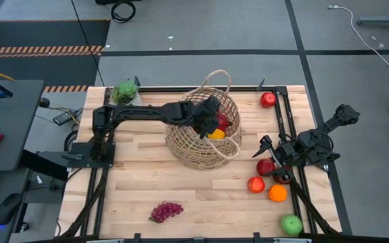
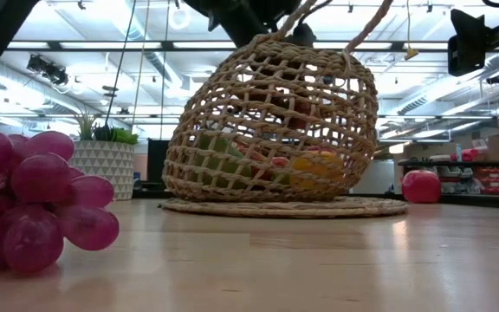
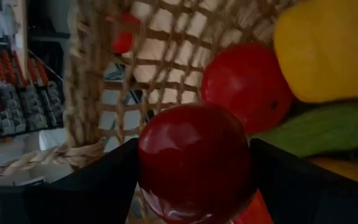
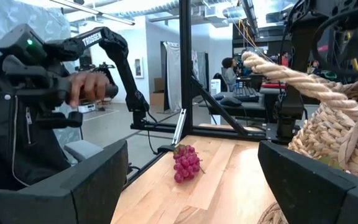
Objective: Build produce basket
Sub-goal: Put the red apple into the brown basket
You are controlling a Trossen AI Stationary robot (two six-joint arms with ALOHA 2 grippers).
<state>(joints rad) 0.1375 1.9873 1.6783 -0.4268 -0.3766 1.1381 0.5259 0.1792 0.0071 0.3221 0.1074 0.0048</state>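
A pale butcher-block wooden table with a smooth, faintly shiny finish carries a rough open-weave wicker basket, glossy smooth-skinned purple grapes, a shiny dark red apple held between matt black plastic-looking fingers, and a waxy yellow pepper.

light wood table: wicker basket centre, grape bunch near edge, potted plant far corner.

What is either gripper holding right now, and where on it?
The left gripper holds a dark red apple by its sides, inside the basket. The right gripper is open, holding nothing.
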